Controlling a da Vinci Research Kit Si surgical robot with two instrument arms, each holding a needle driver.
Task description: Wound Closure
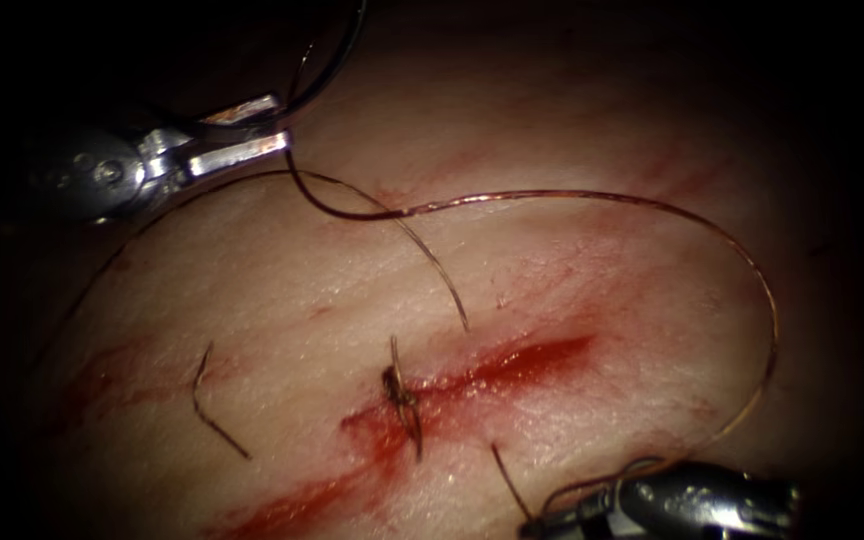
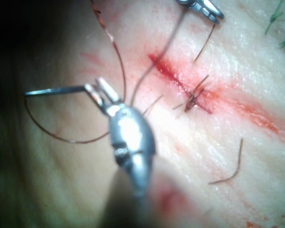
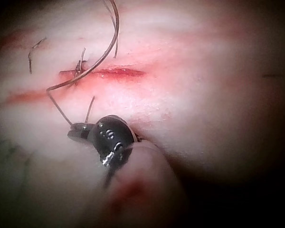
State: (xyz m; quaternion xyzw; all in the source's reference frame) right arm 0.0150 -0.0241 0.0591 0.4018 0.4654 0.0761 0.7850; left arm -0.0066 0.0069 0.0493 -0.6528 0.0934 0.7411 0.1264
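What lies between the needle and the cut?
Only thread draped over the tissue above the cut. The left tool holds the needle near one end, clear of the tissue; the right tool holds thread.

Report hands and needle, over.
Left hand shut on needle near one end, clear of tissue. Right hand shut on thread. Knot on cut.

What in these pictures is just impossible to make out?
- Where along its curve the left hand grips the needle, clear of the tissue: endoscope view's top edge cuts the needle.
- How the knot at the cut is tied: too small.
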